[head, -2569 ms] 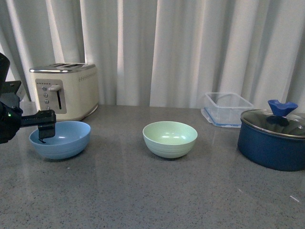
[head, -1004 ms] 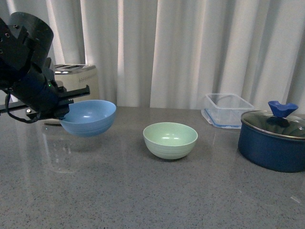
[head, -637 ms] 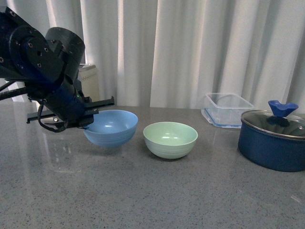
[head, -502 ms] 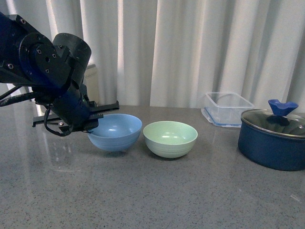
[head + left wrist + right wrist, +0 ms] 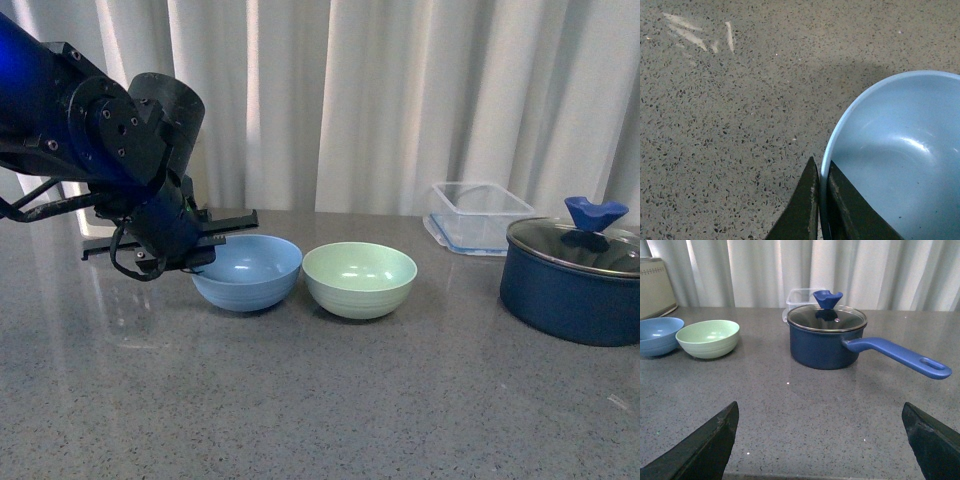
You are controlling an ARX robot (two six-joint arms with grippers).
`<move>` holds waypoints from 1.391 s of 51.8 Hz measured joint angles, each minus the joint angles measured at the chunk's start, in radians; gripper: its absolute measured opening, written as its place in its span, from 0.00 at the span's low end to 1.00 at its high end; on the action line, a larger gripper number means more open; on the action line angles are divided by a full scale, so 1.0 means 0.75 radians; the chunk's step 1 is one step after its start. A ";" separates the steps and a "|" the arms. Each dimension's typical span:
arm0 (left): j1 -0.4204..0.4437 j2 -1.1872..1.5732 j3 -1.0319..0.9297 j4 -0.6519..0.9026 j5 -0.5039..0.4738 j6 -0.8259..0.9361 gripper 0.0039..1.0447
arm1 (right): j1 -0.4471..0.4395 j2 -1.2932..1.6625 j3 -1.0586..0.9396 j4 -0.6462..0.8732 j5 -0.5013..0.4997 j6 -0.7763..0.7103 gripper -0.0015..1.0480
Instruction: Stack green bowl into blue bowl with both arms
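Note:
The blue bowl (image 5: 247, 272) sits on the grey counter right beside the green bowl (image 5: 360, 279), their rims almost touching. My left gripper (image 5: 205, 250) is shut on the blue bowl's left rim; the left wrist view shows its fingers (image 5: 807, 200) pinching the rim of the blue bowl (image 5: 895, 165), one inside and one outside. The green bowl is upright and empty. My right gripper (image 5: 822, 440) is open and empty, low over the counter, far from both bowls. The right wrist view shows the blue bowl (image 5: 657, 336) and the green bowl (image 5: 707, 338) at a distance.
A dark navy pot with a glass lid (image 5: 572, 280) stands at the right, its long handle (image 5: 897, 356) sticking out. A clear plastic container (image 5: 478, 217) sits behind it. A cream toaster (image 5: 656, 287) stands at the back left, hidden by my left arm (image 5: 90, 130) in the front view.
My left arm lifted the blue bowl from the left, carried it rightwards and lowered it to the counter beside the green bowl. The green bowl has not moved.

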 joint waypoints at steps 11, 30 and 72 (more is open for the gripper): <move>0.000 0.006 0.001 0.000 -0.022 -0.001 0.03 | 0.000 0.000 0.000 0.000 -0.001 0.000 0.90; -0.001 -0.086 -0.099 0.063 -0.014 0.003 0.71 | 0.000 0.000 0.000 0.000 -0.001 0.000 0.90; -0.146 -1.307 -1.766 1.032 -0.040 0.370 0.76 | 0.001 0.000 0.000 0.000 0.000 0.000 0.90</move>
